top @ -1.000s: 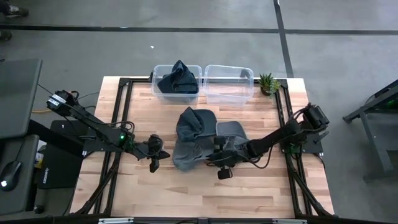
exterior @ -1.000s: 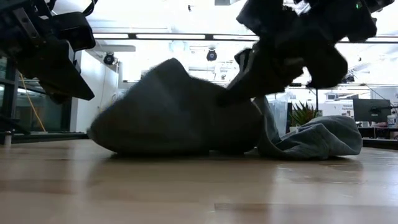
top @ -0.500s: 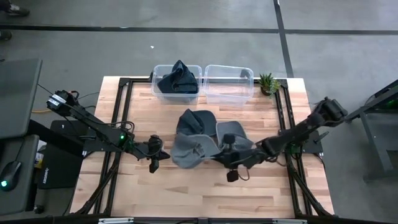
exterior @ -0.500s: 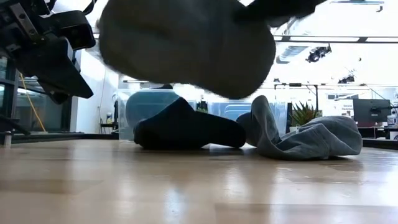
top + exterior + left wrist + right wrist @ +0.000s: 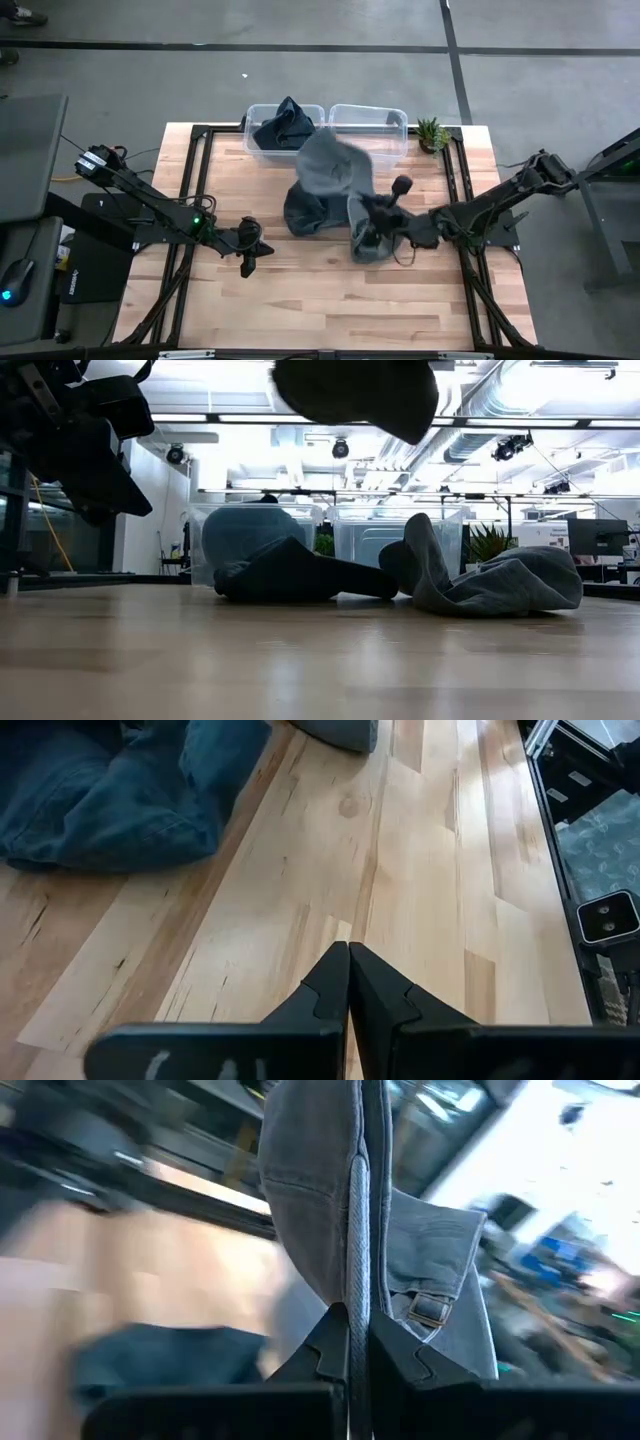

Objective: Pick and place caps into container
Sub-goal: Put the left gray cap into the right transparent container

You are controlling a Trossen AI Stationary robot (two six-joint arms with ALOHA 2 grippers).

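Because the grey cap (image 5: 335,165) hangs limp from a pinched edge and drapes in folds in the right wrist view, you should judge it light, soft and shapeless; it will swing and sag rather than hold form. The right gripper (image 5: 357,1342) has its fingers closed on a seam of that cap, and a hem or brim edge looks the surest hold, since loose cloth elsewhere would bunch and slip. In the high view the cap sits upper centre, lifted clear of the counter (image 5: 300,310) and overlapping the near rim of the right bin (image 5: 385,125), which looks empty. The left bin (image 5: 262,148) already holds a dark cap (image 5: 285,125). Two more remain on the counter at centre frame: a dark slate-blue cap (image 5: 305,210) and a grey one (image 5: 370,240) just beside it. The right arm reaches in from the right edge, raised. The left gripper (image 5: 348,982) waits at lower left of centre, fingers shut on nothing, well above bare wood.
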